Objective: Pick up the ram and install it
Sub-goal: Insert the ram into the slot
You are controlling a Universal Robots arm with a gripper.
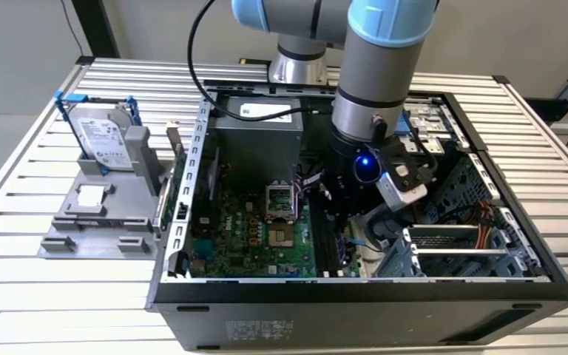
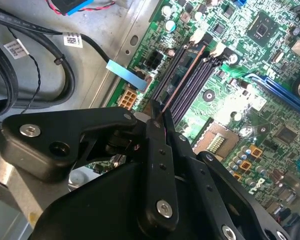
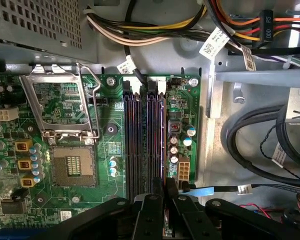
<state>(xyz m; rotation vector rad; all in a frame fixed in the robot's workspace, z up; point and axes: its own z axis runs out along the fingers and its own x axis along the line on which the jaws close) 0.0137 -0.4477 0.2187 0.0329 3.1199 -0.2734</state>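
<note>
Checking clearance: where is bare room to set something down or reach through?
Free: the slatted metal table on the exterior view's right of the open black computer case, and its near corner by the grey plastic fixture. Crowded: the black memory slots, where the hand grips the thin ram stick, black cables alongside.

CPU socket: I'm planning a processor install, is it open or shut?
Open: the CPU socket shows bare contacts, its metal load plate flipped back.

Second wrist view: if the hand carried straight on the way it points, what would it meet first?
Probably the black memory slots on the green motherboard. The hand, shut on what looks like the ram held edge-on, points straight at them; the gap between is hard to judge.
</note>
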